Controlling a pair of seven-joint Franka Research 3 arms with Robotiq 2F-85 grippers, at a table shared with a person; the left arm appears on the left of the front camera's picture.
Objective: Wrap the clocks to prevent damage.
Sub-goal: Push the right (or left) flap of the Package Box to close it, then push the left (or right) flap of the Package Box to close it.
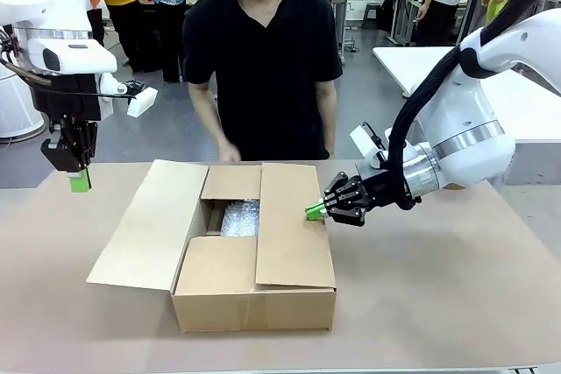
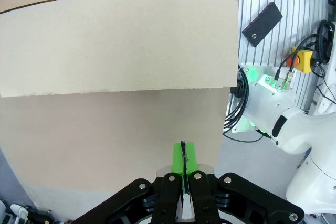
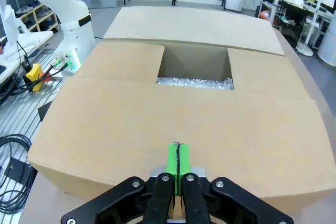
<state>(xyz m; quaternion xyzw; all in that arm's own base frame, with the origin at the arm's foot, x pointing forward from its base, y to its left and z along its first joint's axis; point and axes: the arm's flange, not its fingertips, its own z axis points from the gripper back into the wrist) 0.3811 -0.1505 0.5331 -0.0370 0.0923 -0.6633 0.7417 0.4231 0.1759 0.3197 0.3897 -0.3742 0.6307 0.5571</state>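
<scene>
A cardboard box (image 1: 254,278) sits mid-table, its right flap (image 1: 294,225) folded down and its left flap (image 1: 145,225) spread outward. Bubble wrap (image 1: 240,217) shows through the remaining opening; the clocks are hidden. My right gripper (image 1: 316,211) is shut, with its green tips at the right flap's edge; in the right wrist view that gripper (image 3: 178,157) hovers just over the flap (image 3: 157,124), with bubble wrap (image 3: 194,83) beyond. My left gripper (image 1: 80,181) hangs shut above the table's left side; in its own view the gripper (image 2: 184,156) points down at the bare table beside the open flap (image 2: 115,45).
A person in black stands at the far side, one hand (image 1: 230,153) down near the box's back edge. The brown table (image 1: 438,304) has free room at right and front. Another white table (image 1: 421,63) stands behind at right.
</scene>
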